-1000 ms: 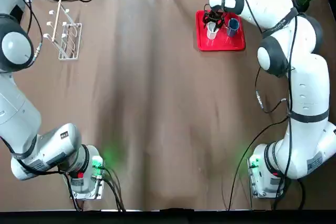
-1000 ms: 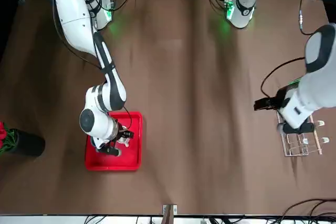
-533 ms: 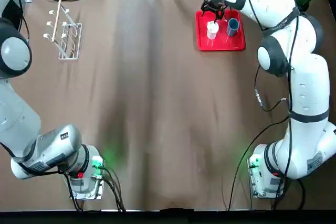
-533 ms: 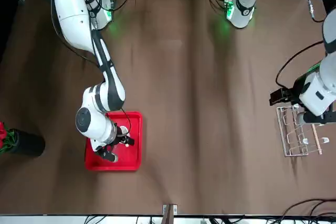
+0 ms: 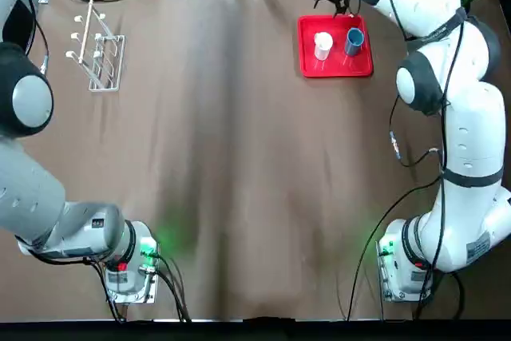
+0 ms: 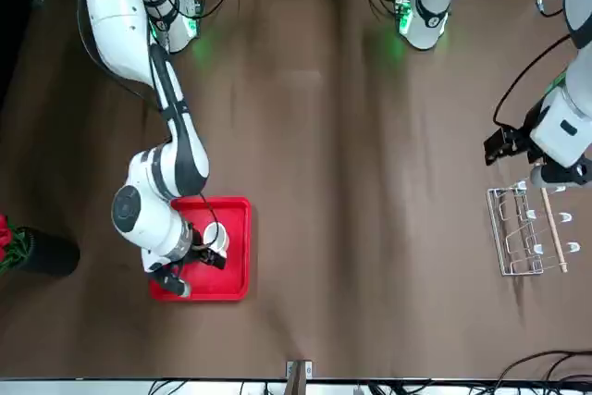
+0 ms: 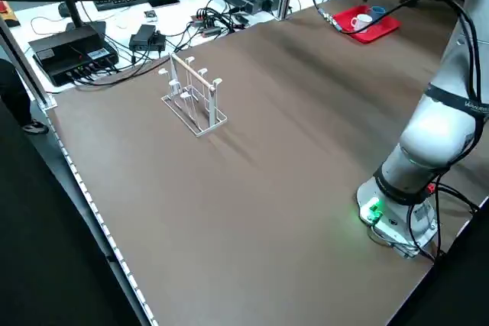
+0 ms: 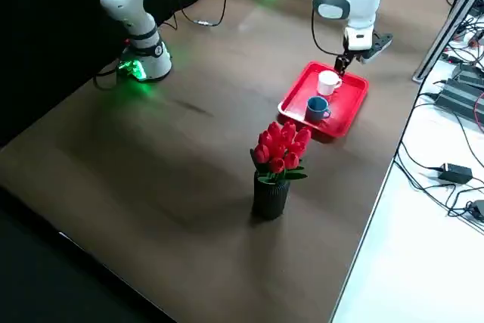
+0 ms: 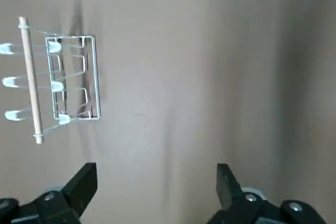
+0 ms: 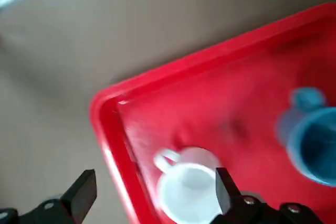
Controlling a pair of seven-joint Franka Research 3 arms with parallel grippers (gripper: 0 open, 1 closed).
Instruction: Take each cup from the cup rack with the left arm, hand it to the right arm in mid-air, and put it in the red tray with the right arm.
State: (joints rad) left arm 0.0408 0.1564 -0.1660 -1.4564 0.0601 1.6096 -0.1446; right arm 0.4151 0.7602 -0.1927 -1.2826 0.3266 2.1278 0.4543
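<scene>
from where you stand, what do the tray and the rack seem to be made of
The red tray looks like glossy moulded plastic: highlights run along its rounded rim. The rack seems to be white-coated metal wire, thin and shiny, with a top bar possibly of wood, being matte and beige.

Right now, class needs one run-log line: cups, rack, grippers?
white cup, blue cup: in tray | rack: bare | right gripper: open, above tray | left gripper: open

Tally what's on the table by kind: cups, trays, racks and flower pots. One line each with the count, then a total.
Cups: 2, one white cup and one blue cup, both in the tray
Trays: 1, the red tray
Racks: 1, the white wire rack
Flower pots: 1, the black pot with red flowers
Total: 5
</scene>
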